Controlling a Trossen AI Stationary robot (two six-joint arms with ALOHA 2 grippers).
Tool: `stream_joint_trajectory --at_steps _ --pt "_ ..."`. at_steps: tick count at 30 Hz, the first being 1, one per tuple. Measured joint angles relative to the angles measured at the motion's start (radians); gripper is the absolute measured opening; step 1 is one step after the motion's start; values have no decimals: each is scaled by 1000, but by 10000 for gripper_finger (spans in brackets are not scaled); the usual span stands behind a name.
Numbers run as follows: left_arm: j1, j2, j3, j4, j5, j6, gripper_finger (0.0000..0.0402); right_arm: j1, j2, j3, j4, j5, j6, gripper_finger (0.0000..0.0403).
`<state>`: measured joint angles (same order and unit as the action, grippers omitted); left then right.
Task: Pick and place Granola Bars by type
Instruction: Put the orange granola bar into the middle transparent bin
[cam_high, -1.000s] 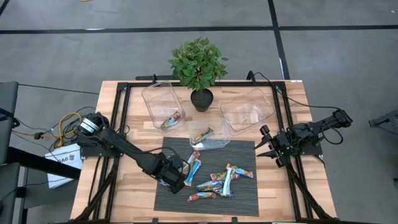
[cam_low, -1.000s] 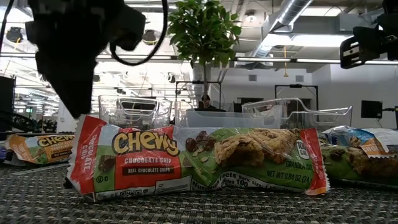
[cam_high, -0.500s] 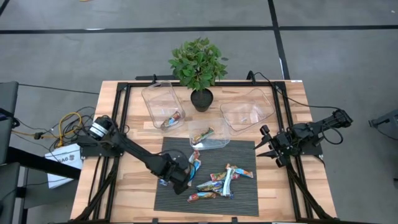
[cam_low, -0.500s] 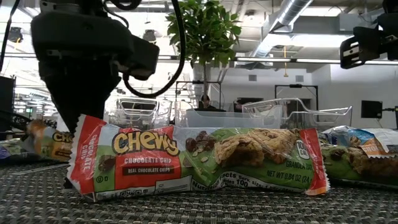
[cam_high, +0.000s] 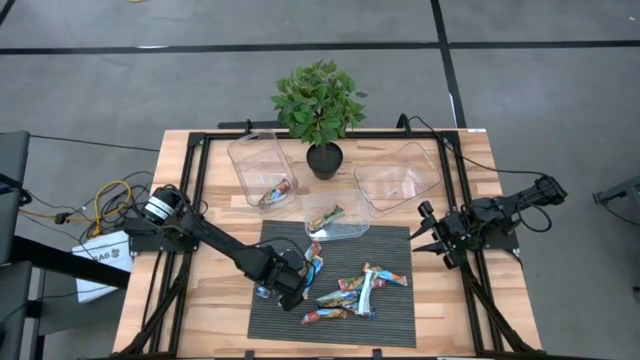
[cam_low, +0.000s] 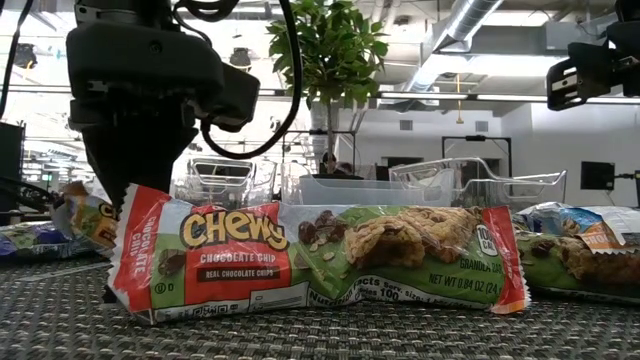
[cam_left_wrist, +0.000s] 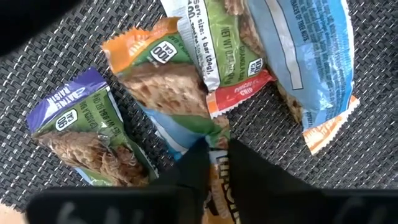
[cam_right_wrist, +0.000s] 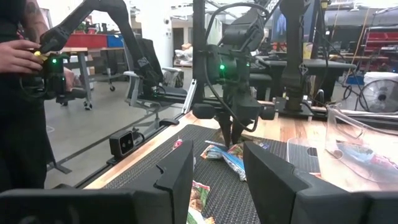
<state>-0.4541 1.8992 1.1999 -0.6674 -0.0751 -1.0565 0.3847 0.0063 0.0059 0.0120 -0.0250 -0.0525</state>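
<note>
Pinching a crinkled foil granola bar (cam_left_wrist: 186, 118), the left gripper (cam_high: 297, 283) fingers (cam_left_wrist: 249, 171) press onto the ribbed grey mat (cam_high: 395, 322). Glossy flat bars (cam_high: 355, 292) lie scattered alongside. The right gripper (cam_high: 427, 238) hovers at the worktop (cam_high: 200, 320) edge, fingers (cam_right_wrist: 273, 177) spread.

Glossy wrappers (cam_left_wrist: 186, 93), seemingly woven mat (cam_left_wrist: 385, 155)

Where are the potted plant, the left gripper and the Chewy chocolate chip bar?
potted plant (cam_high: 319, 100), high view, on its leaves.
left gripper (cam_high: 297, 285), high view, between its fingertips.
Chewy chocolate chip bar (cam_low: 320, 255), low view, middle of the wrapper.
</note>
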Motion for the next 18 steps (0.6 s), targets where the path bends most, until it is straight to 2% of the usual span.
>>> stream_joint_trajectory --at_steps 3,9,18 --pt "0 -1 0 10 3 0 9 0 0 0 0 0 0 133" --pt "0 -36 -2 12 6 -1 11 0 0 0 0 0 0 134" --pt "-1 -171 -2 12 -119 -8 5 0 0 0 0 0 0 133"
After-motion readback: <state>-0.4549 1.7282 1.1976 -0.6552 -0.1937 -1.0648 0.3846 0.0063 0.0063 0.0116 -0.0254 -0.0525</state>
